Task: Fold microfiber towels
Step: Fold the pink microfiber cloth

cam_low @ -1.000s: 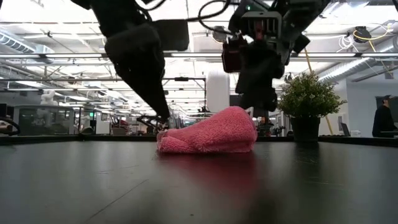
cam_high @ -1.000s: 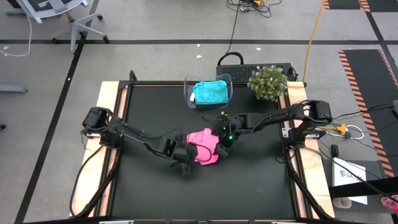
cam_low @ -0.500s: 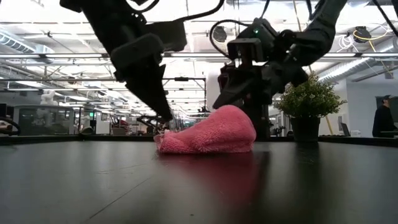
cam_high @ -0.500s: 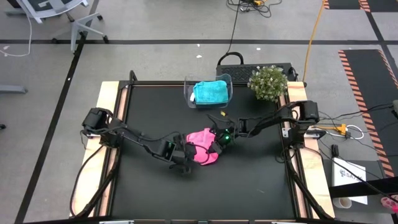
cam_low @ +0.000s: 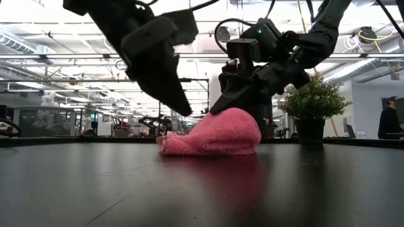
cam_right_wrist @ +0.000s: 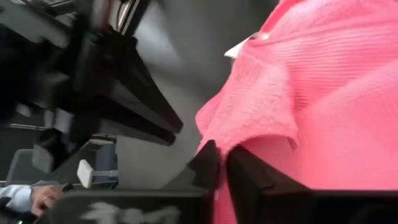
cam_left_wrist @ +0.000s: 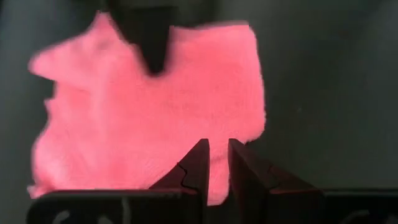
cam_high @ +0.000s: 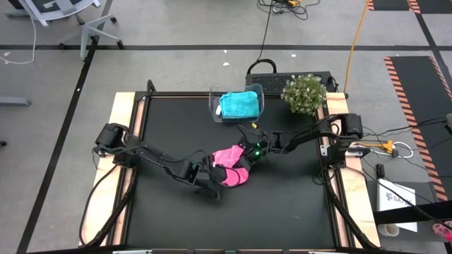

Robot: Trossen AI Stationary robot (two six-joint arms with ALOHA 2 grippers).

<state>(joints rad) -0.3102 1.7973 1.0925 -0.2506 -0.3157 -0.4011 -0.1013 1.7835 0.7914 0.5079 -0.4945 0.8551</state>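
The pink towel (cam_high: pixel 226 155) lies bunched in a hump (cam_low: pixel 218 135) on the black table, mid-table. My right gripper (cam_high: pixel 245 161) reaches it from the far right and is shut on its top. My left gripper (cam_high: pixel 214 176) comes from the left, its fingers nearly shut (cam_left_wrist: pixel 217 152) over the towel's left part. The teal towel (cam_high: pixel 239 104) lies folded in a clear bin (cam_high: pixel 214 106) at the table's far edge. My right gripper pinches a raised fold (cam_right_wrist: pixel 249 134) at the top of the pink towel between its two fingers. The fingers slant down from the far right. The towel stays on the table, humped under the hold. My left gripper: I cannot tell whether its tips (cam_low: pixel 187 112) touch the towel.
A potted plant (cam_high: pixel 304 93) stands at the far right corner, beside the bin. Bare black table lies in front of the towel (cam_low: pixel 189 189). People show in the room behind: one at the right (cam_low: pixel 386 116), and a hand (cam_right_wrist: pixel 37 199).
My right gripper has come down onto the pink towel's top and tipped from pointing steeply down toward level. My left gripper has tipped a little, and its tip now stands over the towel's left part rather than at its left edge. The towel has kept its place.
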